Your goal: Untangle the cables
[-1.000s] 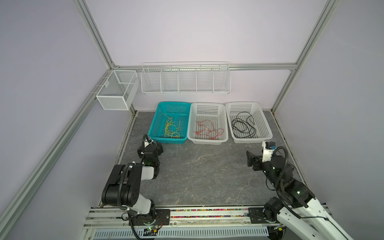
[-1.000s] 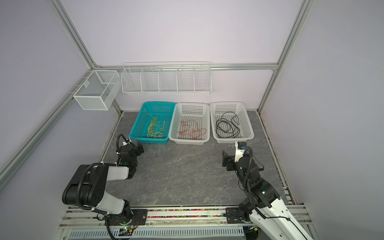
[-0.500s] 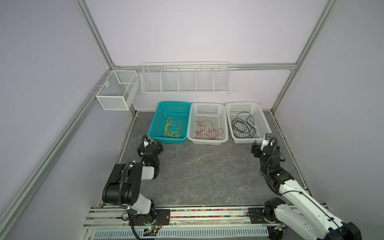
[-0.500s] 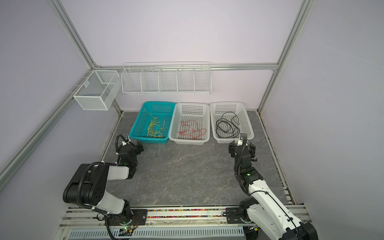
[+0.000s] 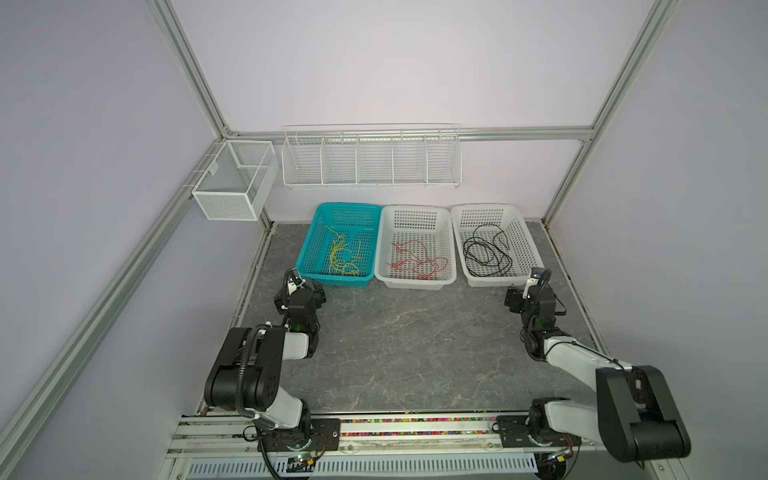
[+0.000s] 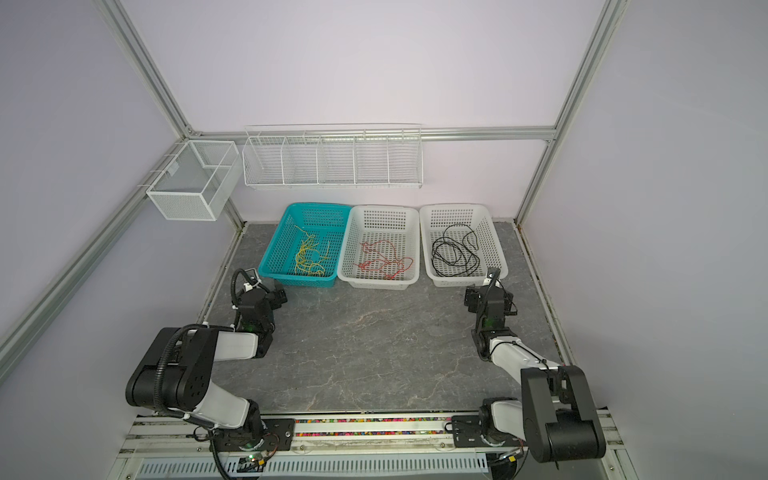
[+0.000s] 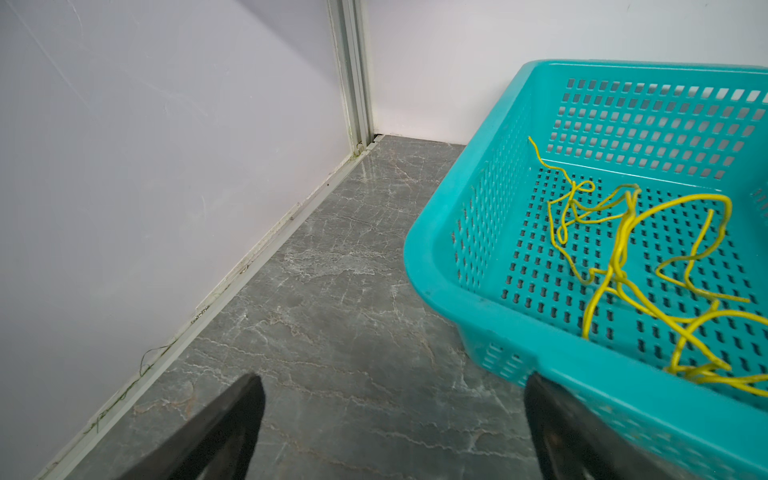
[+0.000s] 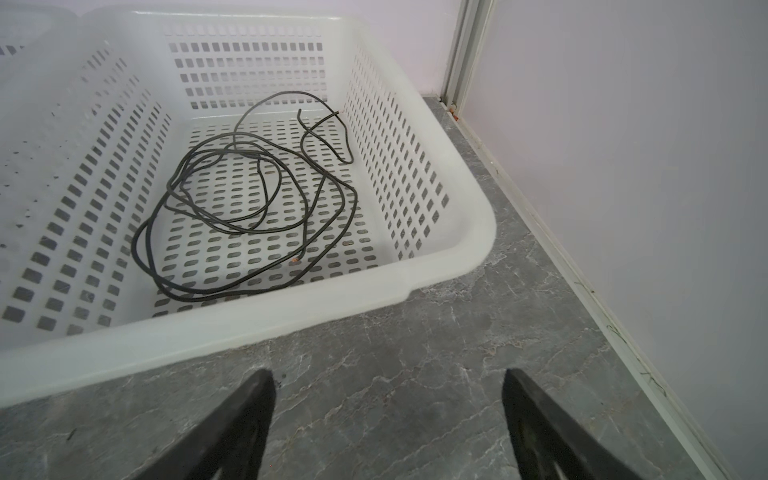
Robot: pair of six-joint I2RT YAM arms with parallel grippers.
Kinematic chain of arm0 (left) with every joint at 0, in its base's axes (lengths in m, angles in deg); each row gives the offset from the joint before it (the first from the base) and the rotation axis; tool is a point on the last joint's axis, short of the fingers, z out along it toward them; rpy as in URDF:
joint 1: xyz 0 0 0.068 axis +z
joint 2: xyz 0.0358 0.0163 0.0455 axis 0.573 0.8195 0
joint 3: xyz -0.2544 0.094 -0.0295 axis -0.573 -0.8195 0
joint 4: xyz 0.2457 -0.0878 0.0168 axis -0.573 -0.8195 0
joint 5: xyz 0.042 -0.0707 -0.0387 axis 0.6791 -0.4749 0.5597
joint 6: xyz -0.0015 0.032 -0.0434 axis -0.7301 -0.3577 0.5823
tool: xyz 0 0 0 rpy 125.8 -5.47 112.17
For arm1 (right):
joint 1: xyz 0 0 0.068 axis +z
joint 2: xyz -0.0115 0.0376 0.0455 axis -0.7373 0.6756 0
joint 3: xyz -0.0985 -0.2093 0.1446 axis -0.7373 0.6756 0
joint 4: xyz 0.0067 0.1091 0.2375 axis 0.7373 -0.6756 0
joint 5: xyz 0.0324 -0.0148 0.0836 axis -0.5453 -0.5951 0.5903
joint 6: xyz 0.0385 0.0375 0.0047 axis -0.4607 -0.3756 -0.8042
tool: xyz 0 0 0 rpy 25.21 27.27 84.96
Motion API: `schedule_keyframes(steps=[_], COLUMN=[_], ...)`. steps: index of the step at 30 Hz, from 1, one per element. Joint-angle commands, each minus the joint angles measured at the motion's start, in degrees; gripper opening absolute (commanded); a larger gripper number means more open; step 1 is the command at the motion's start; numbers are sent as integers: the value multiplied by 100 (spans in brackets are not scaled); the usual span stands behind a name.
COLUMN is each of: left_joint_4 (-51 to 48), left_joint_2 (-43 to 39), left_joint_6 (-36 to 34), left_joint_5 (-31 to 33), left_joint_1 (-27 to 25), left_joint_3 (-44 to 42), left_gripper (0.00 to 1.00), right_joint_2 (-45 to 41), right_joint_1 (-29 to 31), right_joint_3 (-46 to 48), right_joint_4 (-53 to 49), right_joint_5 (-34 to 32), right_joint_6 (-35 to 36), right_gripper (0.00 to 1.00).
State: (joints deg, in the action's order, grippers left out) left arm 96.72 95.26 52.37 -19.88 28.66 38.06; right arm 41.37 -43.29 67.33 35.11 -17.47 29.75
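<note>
Along the back edge of the tabletop the three cables lie apart, one to a basket. The yellow cable [image 5: 343,257] is crumpled in the teal basket [image 5: 347,205] at the left. The red cable [image 5: 417,262] lies in the middle white basket [image 5: 415,208], and the black cable [image 5: 486,253] is loosely looped in the right white basket [image 5: 484,206]. The baskets stand side by side in a tight row.

The left gripper [image 7: 395,386] hangs low by the teal basket's near left corner, its jaws spread wide with nothing between them. The right gripper [image 8: 388,374] hangs just before the right white basket's near right corner, spread the same way.

The tabletop [image 5: 407,345] is grey, marble-veined and slightly glossy. Pale lilac walls [image 5: 374,62] close it on three sides, framed by aluminium posts [image 5: 187,66]. A white wire rack [image 5: 372,158] hangs on the back wall and a mesh box [image 5: 232,187] on the left rail.
</note>
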Motion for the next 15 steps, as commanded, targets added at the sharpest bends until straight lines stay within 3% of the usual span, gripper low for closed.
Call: schedule_keyframes(steps=[1, 9, 11, 15], left_joint_4=[252, 259, 257, 256], left_joint_2=[37, 36, 37, 37], left_joint_6=[33, 33, 35, 32], left_joint_5=[-14, -10, -14, -8], left_joint_1=[15, 15, 15, 15], left_joint_3=[41, 40, 41, 38], left_gripper=[98, 98, 98, 98], right_joint_2=[313, 1465, 1254, 1296], right_joint_1=[-21, -119, -299, -368], right_joint_3=[110, 308, 75, 100], right_joint_4=[960, 2549, 1684, 1806], right_joint_5=[374, 717, 1002, 1161], right_joint_6=[429, 577, 374, 365], right_gripper=[88, 88, 88, 88])
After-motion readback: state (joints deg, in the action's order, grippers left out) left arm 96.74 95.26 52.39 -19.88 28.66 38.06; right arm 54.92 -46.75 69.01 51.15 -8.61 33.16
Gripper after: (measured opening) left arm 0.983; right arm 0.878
